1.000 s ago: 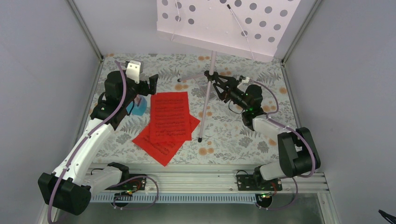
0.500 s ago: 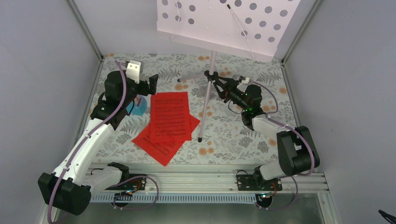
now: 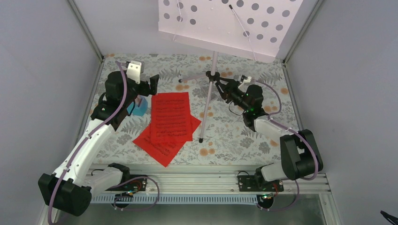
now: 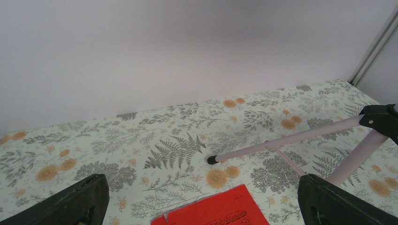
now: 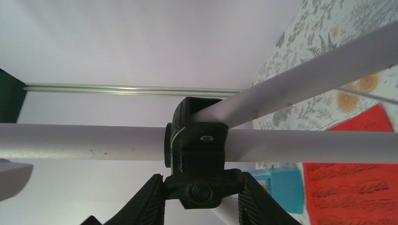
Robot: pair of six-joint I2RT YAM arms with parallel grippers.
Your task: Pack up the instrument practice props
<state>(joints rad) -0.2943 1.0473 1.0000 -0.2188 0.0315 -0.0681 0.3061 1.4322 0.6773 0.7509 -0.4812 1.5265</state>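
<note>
Floral worktop (image 3: 234,136) boxed in by grey walls (image 3: 42,70), so there's little room to swing anything.

Music stand (image 3: 225,23) is upright at the back middle, tripod spread, with the perforated desk high and tilted. It looks top-heavy. Main risk: if you pull off-axis it probably tips, and the desk hits the wall behind the stand or drops onto an arm.

Sheet-music pages (image 3: 170,119) lie fanned flat just left of the stand's mast. The stand's front leg (image 3: 201,139) ends right beside their edge. Drag the stand instead of lifting it and that foot likely shoves or creases the paper.

Right tool (image 3: 220,84) sits on the stand's right side at tripod height. Its jaws are narrowed and clamped on the knob under the black hub (image 5: 199,136). That is a small rounded hold, so it could slip or twist off under load. If the hub slides, the legs could fold in toward the fingers.

Left tool (image 3: 152,83) hangs left of the stand, past the pages, jaws spread fully, holding nothing.

Metronome (image 3: 136,107) is further left of the stand, mostly hidden under the left arm (image 3: 94,136). A blind move of that arm could knock it over.
</note>
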